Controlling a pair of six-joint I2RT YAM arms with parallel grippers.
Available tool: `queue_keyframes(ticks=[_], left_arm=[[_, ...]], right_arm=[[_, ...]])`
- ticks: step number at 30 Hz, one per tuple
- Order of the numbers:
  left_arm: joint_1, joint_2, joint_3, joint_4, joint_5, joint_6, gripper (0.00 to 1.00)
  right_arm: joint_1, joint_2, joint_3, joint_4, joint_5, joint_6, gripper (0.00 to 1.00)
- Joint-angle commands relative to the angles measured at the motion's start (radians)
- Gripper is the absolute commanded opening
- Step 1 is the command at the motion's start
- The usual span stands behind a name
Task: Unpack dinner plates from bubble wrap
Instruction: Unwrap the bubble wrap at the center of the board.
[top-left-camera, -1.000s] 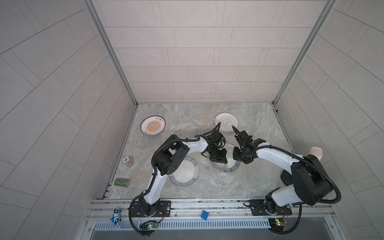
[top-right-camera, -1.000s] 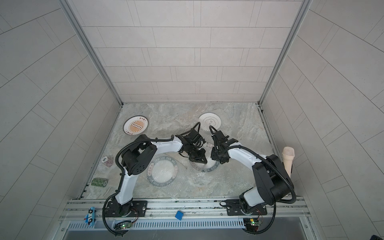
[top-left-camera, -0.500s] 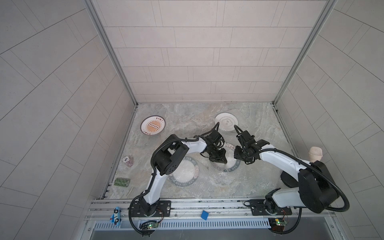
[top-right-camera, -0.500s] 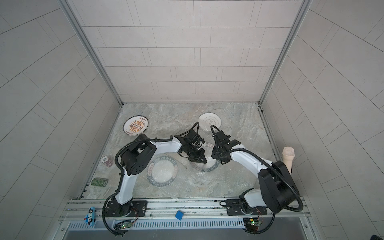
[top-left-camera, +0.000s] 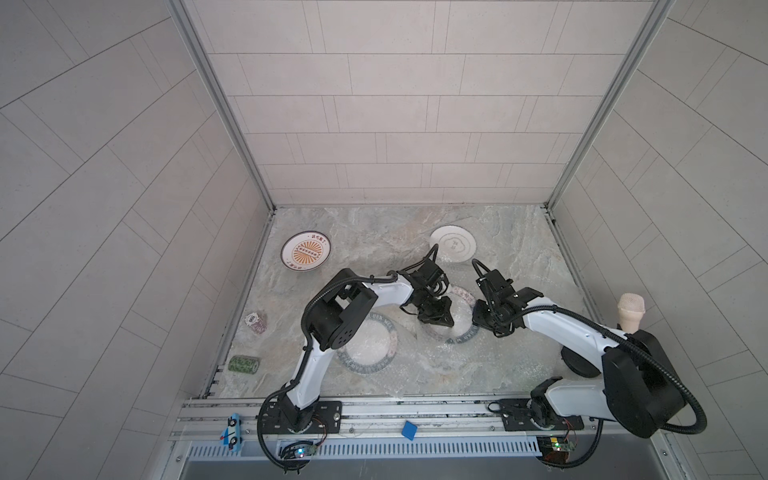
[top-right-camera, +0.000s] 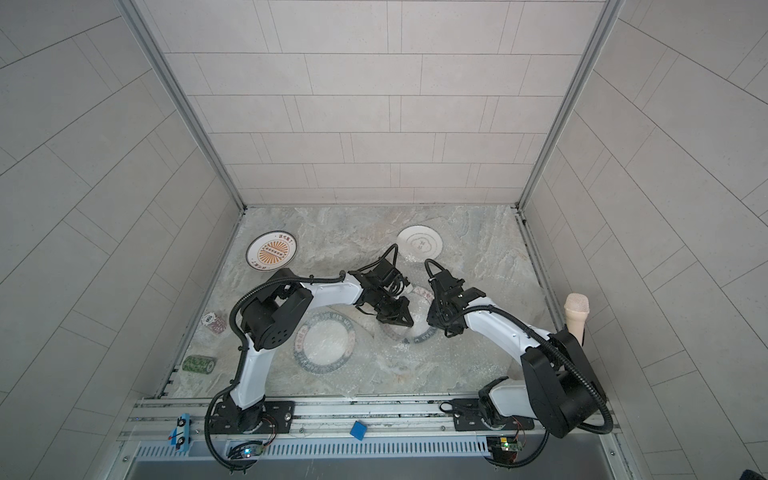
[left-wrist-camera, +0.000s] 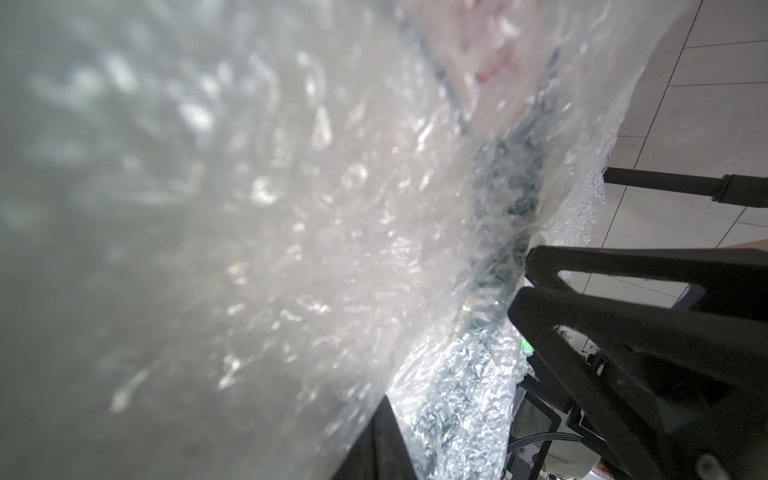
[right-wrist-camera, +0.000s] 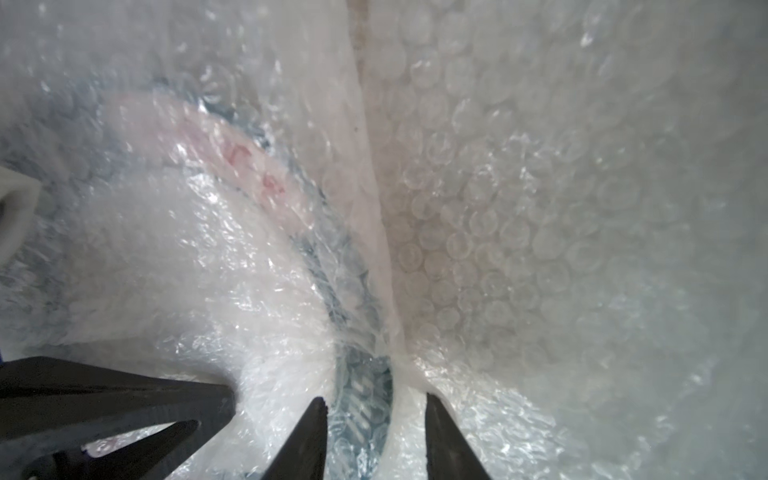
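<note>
Top views: left gripper (top-left-camera: 439, 323) and right gripper (top-left-camera: 481, 323) nose to nose over wrapped plate (top-left-camera: 459, 337), mid-table (top-left-camera: 374, 232). Wrap (top-left-camera: 436, 368) spreads from it toward near edge. Green-rim plate (top-right-camera: 324, 343) flat just left of that, near edge side. Sunburst plate (top-left-camera: 305, 251) in far-left corner, ringed plate (top-left-camera: 453, 244) by far edge, both bare.

Left wrist: fingers (left-wrist-camera: 582, 257) squeezed together, pinching wrap edge beside dark rim.

Right wrist: fingers (right-wrist-camera: 309, 436) narrowly apart, wrapped green rim between them. Clamping or just straddling, can't tell.
</note>
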Motion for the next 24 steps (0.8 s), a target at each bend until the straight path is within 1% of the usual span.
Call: queue_keyframes(ticks=[1, 3, 5, 8, 16, 18, 22, 24], left_arm=[[0.012, 0.046, -0.049, -0.099, -0.121, -0.004, 0.07], [0.012, 0.046, -0.050, -0.098, -0.121, -0.004, 0.07], [0.013, 0.043, -0.053, -0.093, -0.121, -0.006, 0.07], [0.014, 0.047, -0.052, -0.092, -0.118, -0.007, 0.07], [0.015, 0.045, -0.054, -0.091, -0.120, -0.009, 0.07], [0.015, 0.045, -0.058, -0.089, -0.120, -0.012, 0.07], [0.015, 0.046, -0.065, -0.082, -0.122, -0.017, 0.07], [0.018, 0.045, -0.065, -0.082, -0.123, -0.017, 0.07]], right_arm=[[0.008, -0.002, 0.027, -0.044, 0.094, -0.011, 0.38], [0.016, -0.003, 0.064, -0.116, 0.177, -0.045, 0.36], [0.018, -0.006, 0.077, -0.133, 0.216, -0.074, 0.36], [0.020, 0.031, 0.104, -0.138, 0.207, -0.118, 0.35], [0.043, 0.157, 0.140, -0.086, 0.164, -0.145, 0.30], [0.046, 0.173, 0.147, -0.087, 0.170, -0.144, 0.27], [0.047, 0.169, 0.147, -0.099, 0.201, -0.137, 0.09], [0.048, 0.161, 0.146, -0.102, 0.204, -0.137, 0.06]])
